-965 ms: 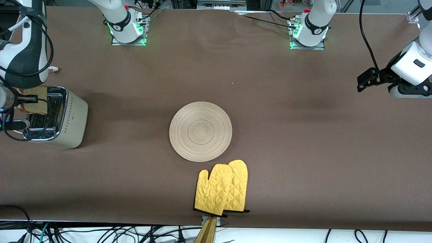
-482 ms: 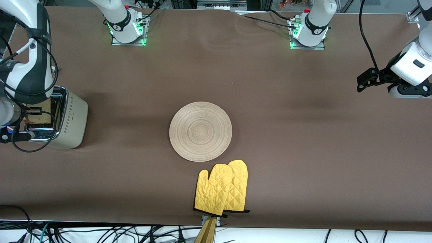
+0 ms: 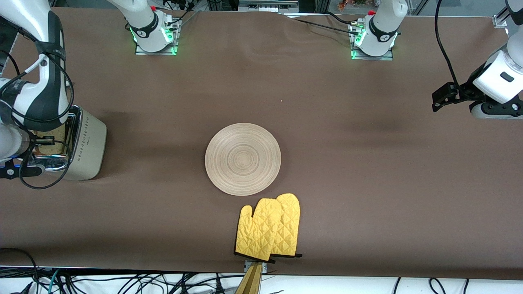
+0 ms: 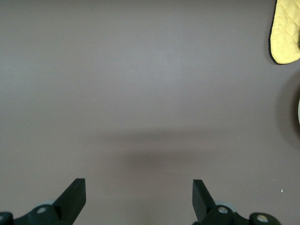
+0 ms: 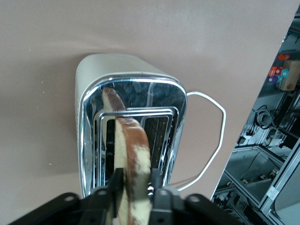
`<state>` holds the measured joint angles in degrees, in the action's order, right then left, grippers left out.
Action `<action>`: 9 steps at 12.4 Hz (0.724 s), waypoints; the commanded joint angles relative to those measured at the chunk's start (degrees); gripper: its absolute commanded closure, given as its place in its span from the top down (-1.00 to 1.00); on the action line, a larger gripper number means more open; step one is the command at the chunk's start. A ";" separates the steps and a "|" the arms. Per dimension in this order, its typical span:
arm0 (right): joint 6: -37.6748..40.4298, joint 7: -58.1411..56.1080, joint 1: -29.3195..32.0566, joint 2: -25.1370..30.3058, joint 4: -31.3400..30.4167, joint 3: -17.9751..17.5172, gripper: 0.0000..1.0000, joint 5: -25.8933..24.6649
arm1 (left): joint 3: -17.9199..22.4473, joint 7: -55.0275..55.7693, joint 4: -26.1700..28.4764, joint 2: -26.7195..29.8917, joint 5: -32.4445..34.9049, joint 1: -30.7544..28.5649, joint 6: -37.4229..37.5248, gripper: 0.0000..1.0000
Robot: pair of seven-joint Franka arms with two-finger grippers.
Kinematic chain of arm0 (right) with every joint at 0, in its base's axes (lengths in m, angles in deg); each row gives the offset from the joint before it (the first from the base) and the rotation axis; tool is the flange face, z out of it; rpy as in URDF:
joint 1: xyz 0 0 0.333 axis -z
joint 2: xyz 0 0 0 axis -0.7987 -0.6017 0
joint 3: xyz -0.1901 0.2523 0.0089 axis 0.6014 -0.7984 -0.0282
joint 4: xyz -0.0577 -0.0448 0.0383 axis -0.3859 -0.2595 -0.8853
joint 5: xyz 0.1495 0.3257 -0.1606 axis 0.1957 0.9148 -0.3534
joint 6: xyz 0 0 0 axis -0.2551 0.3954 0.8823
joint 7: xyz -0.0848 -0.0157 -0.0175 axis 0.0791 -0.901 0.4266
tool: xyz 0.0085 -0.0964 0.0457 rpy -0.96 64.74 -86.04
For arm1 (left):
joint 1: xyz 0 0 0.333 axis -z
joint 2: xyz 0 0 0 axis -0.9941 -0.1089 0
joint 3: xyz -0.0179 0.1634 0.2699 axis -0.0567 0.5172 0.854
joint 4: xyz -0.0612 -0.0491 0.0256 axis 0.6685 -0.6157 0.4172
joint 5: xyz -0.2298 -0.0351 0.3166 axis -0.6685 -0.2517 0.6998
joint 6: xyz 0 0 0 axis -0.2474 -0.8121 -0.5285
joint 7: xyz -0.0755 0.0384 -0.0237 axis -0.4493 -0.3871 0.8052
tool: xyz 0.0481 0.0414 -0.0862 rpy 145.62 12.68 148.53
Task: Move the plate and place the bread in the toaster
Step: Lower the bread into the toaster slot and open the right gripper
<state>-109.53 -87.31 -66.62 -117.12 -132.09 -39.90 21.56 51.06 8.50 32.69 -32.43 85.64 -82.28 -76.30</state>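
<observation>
Right gripper (image 5: 133,194) over the toaster (image 3: 83,147), jaws flanking the bread (image 5: 133,159) and touching it or nearly so; firm grip or just slackened, cannot tell. Bread on edge, lower part in a slot, top above the chrome: held upright so as to slide straight down. Left gripper (image 4: 136,199) spread wide, empty, waiting over bare table at its own end. Plate (image 3: 242,159) mid-table, just beside yellow mitts (image 3: 269,227), well apart from toaster.

Toaster (image 5: 126,140): glossy chrome top, matt cream body; plate (image 3: 242,159): ringed pale wood; mitts (image 3: 268,227): quilted yellow cloth; table (image 3: 367,163): matt brown cloth.
</observation>
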 commanded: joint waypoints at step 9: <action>18.63 -1.33 -1.07 9.66 1.90 -0.36 1.00 24.33 | -0.21 0.55 -1.81 -0.68 1.59 0.03 1.25 1.00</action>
<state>-92.68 -87.73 -67.91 -108.19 -130.04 -40.02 42.24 51.06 8.50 32.58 -32.47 85.64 -82.28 -76.30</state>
